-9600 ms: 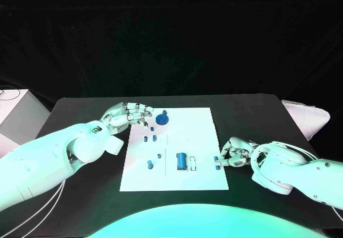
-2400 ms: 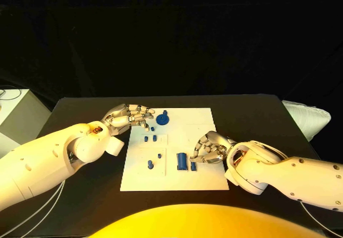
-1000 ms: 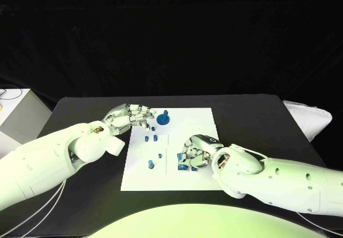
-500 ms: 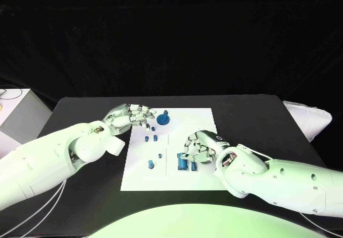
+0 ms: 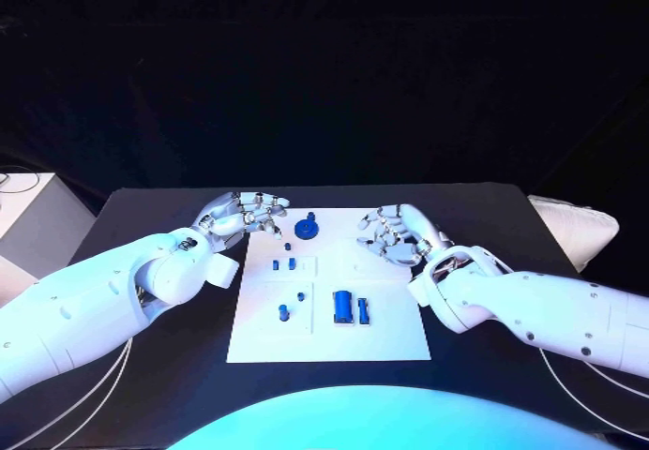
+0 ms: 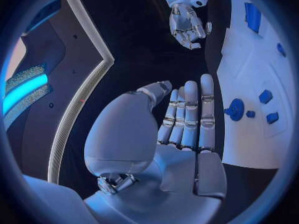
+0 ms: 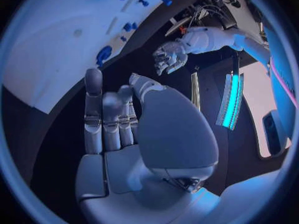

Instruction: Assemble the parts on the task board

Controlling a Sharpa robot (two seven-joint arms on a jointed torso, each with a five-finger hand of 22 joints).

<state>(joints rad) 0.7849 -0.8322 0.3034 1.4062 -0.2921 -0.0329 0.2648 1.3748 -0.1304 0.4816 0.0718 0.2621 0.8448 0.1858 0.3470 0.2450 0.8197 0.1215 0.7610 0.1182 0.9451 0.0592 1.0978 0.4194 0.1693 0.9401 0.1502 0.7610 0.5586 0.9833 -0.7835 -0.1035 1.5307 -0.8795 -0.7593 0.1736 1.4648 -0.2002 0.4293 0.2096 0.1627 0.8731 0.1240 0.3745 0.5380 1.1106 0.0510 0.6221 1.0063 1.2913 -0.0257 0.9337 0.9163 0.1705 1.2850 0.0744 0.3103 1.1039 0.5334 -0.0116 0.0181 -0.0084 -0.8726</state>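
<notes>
My right hand (image 7: 118, 129) holds nothing, fingers curled and somewhat spread. Past my fingertips lies the white board (image 7: 56, 45) with blue parts (image 7: 103, 56) on it. Beyond it hangs my left hand (image 7: 168, 56).

— Where's my board (image 5: 385, 328)?
— Mid-table (image 5: 162, 202). I've the left hand (image 5: 244, 215) off its far left corner, the right hand (image 5: 395, 234) over its far right part.
— Parts?
— Gear (image 5: 307, 227) far, block (image 5: 342, 306) near.
</notes>
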